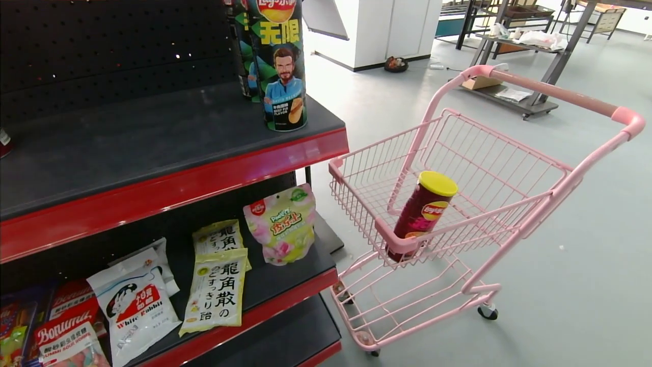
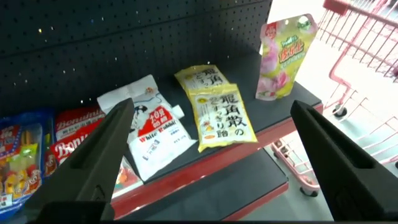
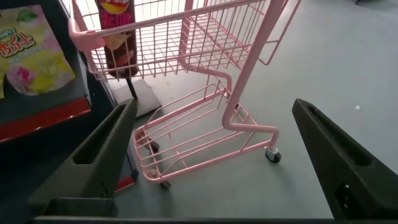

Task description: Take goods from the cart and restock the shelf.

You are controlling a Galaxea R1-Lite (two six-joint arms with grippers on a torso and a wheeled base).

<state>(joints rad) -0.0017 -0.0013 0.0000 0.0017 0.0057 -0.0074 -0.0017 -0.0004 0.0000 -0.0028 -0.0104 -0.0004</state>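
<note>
left tool [image 2: 211,104] and right tool [image 3: 214,102] gape; can [image 1: 425,211] in cart [image 1: 593,160].

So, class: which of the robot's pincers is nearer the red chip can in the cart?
Right. The right pincer hangs beside the pink cart holding the can; the left pincer is over by the snack bags on the lower shelf.
</note>
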